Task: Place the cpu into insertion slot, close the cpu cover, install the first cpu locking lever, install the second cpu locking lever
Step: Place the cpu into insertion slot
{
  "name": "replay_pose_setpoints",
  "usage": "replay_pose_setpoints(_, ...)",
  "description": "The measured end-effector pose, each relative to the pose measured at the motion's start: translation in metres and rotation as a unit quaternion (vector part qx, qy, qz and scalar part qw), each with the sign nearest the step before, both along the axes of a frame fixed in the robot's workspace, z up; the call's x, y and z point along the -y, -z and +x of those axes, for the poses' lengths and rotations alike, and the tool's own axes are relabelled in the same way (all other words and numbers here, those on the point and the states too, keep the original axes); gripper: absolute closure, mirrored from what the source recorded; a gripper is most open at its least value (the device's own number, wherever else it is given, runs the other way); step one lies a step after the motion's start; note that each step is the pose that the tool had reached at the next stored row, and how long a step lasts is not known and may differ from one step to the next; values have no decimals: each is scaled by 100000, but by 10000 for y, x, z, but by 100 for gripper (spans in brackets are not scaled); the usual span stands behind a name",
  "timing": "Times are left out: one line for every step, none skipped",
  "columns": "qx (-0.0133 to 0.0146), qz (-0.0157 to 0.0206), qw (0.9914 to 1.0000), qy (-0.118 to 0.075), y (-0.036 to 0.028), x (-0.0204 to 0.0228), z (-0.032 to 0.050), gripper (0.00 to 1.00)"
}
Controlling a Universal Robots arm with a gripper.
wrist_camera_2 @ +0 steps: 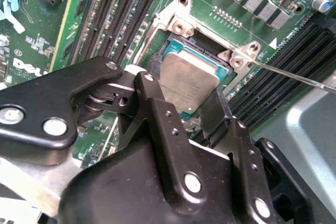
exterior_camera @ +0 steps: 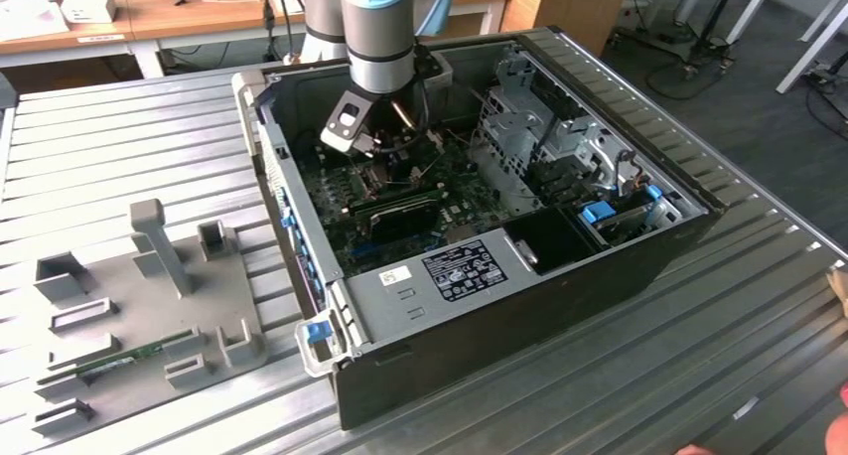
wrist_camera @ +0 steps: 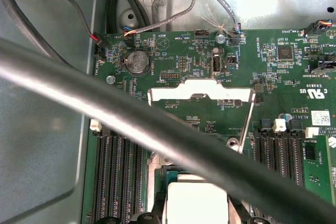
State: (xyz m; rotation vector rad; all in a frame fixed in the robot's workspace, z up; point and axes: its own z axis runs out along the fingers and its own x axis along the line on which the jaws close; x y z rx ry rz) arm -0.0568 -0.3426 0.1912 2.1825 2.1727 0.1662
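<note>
At the exterior view's left a grey fixture tray (exterior_camera: pixel 146 306) lies on the ribbed metal table (exterior_camera: pixel 106 147), with a green memory stick (exterior_camera: pixel 126 356) resting on it. To the exterior view's right stands the open computer case (exterior_camera: pixel 530 316). The arm (exterior_camera: pixel 381 38) reaches into it, with the gripper (exterior_camera: pixel 381 162) low over the green circuit board (exterior_camera: pixel 458 177). In the second wrist view the black fingers (wrist_camera_2: pixel 149 98) are closed on two opposite edges of the cpu (wrist_camera_2: pixel 189 77), which sits over the insertion slot (wrist_camera_2: pixel 169 40) — whether it is fully seated I cannot tell. In the first wrist view the cpu cover (wrist_camera: pixel 202 90) is swung open beyond the slot. A thin wire lever (wrist_camera_2: pixel 294 76) runs out from a corner of the slot's rim.
</note>
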Motion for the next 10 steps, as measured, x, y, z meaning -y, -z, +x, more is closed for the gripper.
replay_pose_setpoints(1,2,100000,-1,2,0,0,46)
replay_pose_setpoints(-3,-3,100000,0,3,0,0,46)
replay_pose_setpoints(-5,-6,100000,-2,5,0,0,46)
replay_pose_setpoints(-5,-6,100000,-3,7,0,0,46)
replay_pose_setpoints(-3,-4,100000,-4,7,0,0,46)
replay_pose_setpoints(-1,-5,100000,-4,8,0,0,46)
replay_pose_setpoints(5,7,100000,-3,9,0,0,46)
replay_pose_setpoints(5,6,100000,-3,9,0,0,46)
replay_pose_setpoints(7,8,100000,-3,9,0,0,46)
replay_pose_setpoints(5,6,100000,-4,9,0,0,46)
